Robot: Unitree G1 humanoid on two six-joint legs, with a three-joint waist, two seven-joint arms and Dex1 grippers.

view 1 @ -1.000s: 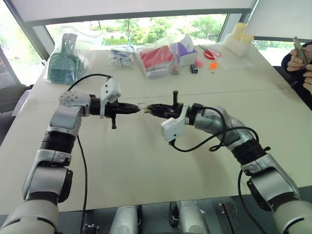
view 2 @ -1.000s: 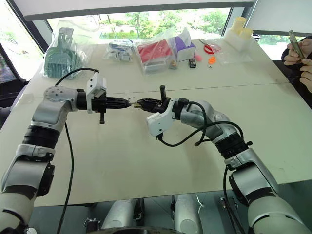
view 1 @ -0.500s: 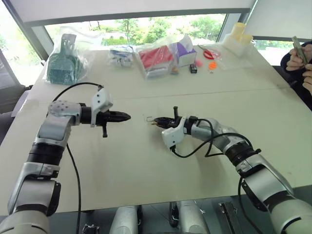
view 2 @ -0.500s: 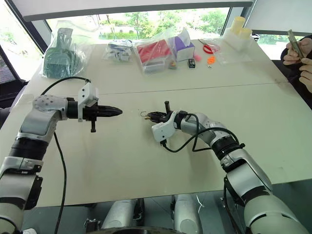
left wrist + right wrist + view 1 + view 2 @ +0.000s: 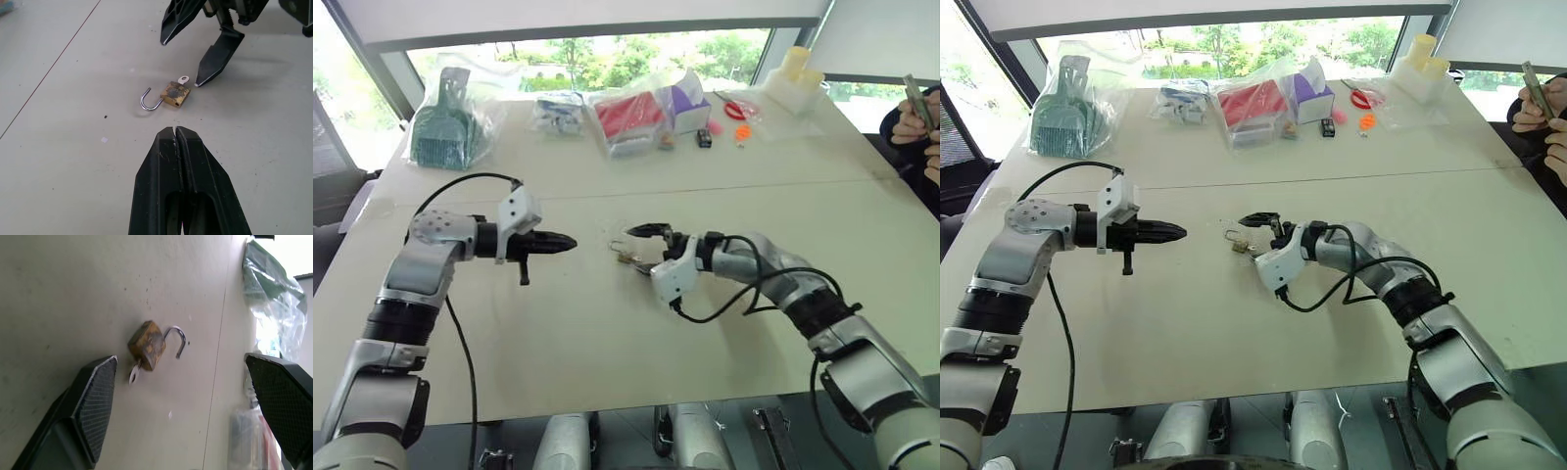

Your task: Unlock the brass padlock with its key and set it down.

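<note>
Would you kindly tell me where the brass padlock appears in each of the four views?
Left eye: brass padlock on the table, mid-picture.
Right eye, just left of centre.
Left wrist, centre.
Right wrist, centre.
Shared landmark: the open right gripper beside it.

The left gripper [image 5: 175, 130] is keeping its two black fingers pressed flat together, tips meeting in a thin seam, and is holding nothing. Just beyond those tips the padlock [image 5: 176, 94] is lying on its side on the pale table [image 5: 73, 147], apart from them. Its silvery shackle [image 5: 149, 100] is standing open, one end free of the brass body. The key [image 5: 183, 79] is sticking out of the body's far end, bow outward. Past the padlock the right gripper [image 5: 180, 63] is hanging with its fingers spread wide; one fingertip [image 5: 201, 81] is sitting just beside the key's bow, the other fingertip is reaching off to the side, clear of the lock.
</note>
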